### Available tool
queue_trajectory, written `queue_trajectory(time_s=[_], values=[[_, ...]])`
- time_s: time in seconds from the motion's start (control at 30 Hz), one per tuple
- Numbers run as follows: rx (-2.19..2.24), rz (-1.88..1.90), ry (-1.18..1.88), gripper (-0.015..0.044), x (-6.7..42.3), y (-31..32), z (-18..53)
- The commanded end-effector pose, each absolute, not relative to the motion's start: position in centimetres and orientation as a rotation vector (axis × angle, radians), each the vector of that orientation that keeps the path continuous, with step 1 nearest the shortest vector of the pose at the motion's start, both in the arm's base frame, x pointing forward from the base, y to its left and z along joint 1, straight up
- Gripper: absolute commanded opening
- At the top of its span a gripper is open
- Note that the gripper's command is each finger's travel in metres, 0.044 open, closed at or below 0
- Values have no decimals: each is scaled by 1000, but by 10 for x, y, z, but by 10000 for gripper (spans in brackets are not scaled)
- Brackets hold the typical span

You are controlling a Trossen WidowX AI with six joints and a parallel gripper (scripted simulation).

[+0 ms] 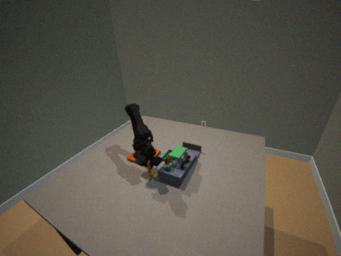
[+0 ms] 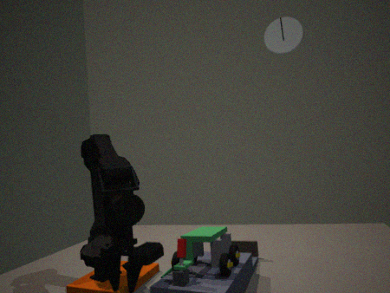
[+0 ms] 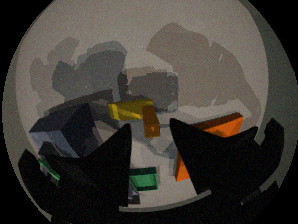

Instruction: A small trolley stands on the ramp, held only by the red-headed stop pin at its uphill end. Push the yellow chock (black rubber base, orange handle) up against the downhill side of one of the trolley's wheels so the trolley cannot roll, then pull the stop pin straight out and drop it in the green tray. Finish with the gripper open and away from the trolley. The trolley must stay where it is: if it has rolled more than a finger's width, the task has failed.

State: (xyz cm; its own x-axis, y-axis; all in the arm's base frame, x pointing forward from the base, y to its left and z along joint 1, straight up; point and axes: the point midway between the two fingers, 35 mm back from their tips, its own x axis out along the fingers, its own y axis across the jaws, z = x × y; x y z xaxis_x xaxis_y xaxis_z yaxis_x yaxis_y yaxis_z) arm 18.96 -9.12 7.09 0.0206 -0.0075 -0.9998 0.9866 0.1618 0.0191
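The trolley (image 1: 177, 153) (image 2: 204, 233) has a green top and black wheels with yellow hubs. It stands on the grey-blue ramp (image 1: 175, 176) (image 2: 243, 273) (image 3: 69, 125). The red-headed stop pin (image 1: 168, 160) (image 2: 182, 248) sits at the trolley's near end. The yellow chock (image 1: 152, 172) (image 3: 129, 111) with its orange handle lies on the table beside the ramp's near corner, apart from the wheels. My gripper (image 1: 150, 163) (image 2: 124, 279) (image 3: 149, 124) is folded down low by the arm's base, pointing down just over the chock. Its fingers are half open with nothing between them. The green tray (image 1: 166, 153) (image 3: 143, 179) lies between base and ramp.
The arm's orange base plate (image 1: 132, 156) (image 2: 87, 283) (image 3: 222, 124) lies close to the left of the ramp. A dark end wall (image 1: 192, 145) closes the ramp's far end. The table edge runs along the front and right.
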Motion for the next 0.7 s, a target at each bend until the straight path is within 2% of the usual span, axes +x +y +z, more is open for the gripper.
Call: queue_trajectory(time_s=[0.0,0.67], values=[[1096,-1081,1266,190,189,-90,66],[1096,-1081,1266,190,189,-90,41]])
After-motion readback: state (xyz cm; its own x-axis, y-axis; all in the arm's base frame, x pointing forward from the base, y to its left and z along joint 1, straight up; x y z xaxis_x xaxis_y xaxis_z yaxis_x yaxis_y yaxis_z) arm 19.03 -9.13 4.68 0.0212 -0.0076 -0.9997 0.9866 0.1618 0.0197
